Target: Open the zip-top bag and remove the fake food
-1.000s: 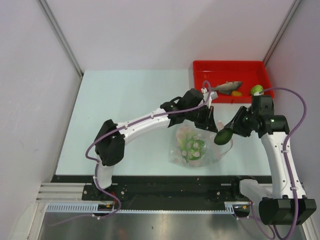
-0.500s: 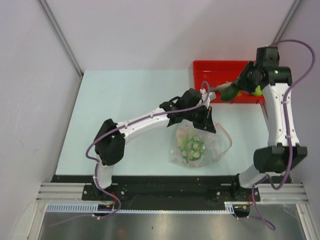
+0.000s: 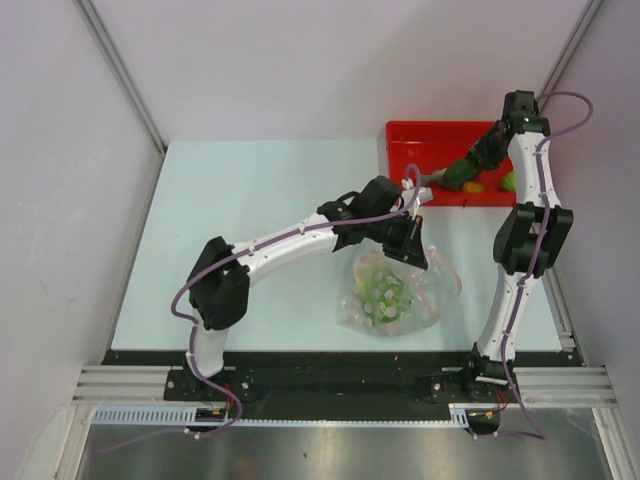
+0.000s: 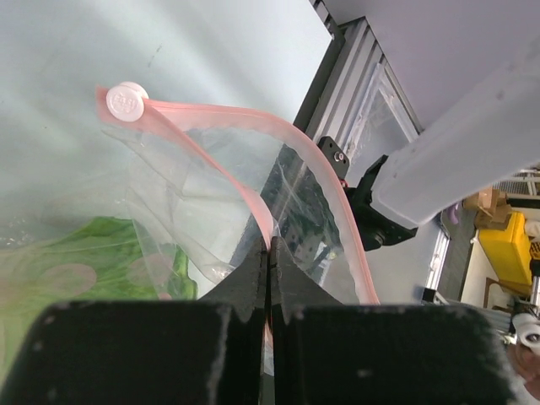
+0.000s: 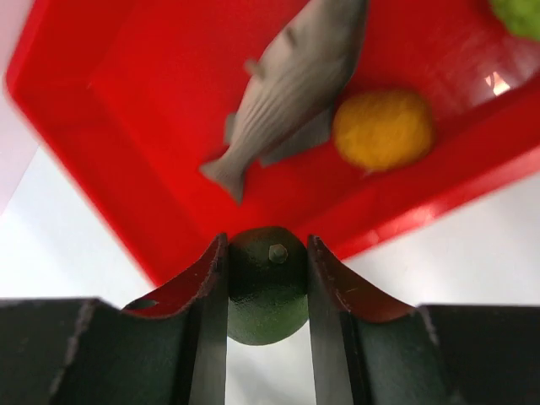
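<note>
Table [image 3: 250, 220]: pale; bag [image 3: 442, 288] near front edge, lettuce [image 4: 84, 253] inside.
Left gripper [image 4: 268, 253]: pinched tight on bag's zip strip [image 4: 219, 160].
Right gripper [image 5: 268, 261]: clamps dark fruit [image 5: 266, 295] above tray [image 5: 101, 126] edge; fish [image 5: 295, 80] inside.

Bright, even overhead light, soft shadows. My left wrist cam: table [image 4: 101, 42] washed out, sheen on bag [image 4: 211, 177], background blurred. Right cam: tray [image 5: 101, 126] left corner soft, small glint.
</note>
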`<action>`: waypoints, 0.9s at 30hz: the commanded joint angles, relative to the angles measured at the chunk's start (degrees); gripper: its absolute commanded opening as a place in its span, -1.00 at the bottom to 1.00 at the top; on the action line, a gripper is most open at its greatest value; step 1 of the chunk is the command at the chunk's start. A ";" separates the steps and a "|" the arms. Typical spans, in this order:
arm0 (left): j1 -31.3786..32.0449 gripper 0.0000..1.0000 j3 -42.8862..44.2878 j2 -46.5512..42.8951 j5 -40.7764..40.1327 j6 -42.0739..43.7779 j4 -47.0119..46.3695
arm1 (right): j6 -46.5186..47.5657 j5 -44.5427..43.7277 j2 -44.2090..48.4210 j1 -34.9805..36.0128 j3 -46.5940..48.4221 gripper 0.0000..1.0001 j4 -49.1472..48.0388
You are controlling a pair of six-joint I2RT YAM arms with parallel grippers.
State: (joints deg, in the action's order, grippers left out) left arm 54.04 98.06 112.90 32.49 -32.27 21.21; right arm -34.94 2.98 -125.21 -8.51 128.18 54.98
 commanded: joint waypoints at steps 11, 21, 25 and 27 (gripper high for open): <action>-0.34 -1.00 2.14 -1.90 3.11 1.77 -0.29 | 0.75 0.00 -11.46 -4.49 8.14 -0.70 -5.50; -0.16 -1.00 0.82 -3.30 2.31 1.16 0.06 | 1.45 1.85 -10.06 -4.59 7.79 0.32 1.09; -0.16 -1.00 1.08 -3.21 1.79 1.07 0.58 | 3.12 1.41 -5.33 -4.14 3.23 0.42 4.60; -0.16 -1.00 1.08 -3.39 1.61 1.16 0.76 | 3.56 0.89 0.01 -3.44 -2.65 0.43 4.87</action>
State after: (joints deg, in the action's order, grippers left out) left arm 53.91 98.06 112.88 33.80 -31.44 21.78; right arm -33.36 4.36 -135.83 -13.06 131.33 56.10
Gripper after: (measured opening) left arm 0.005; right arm 0.708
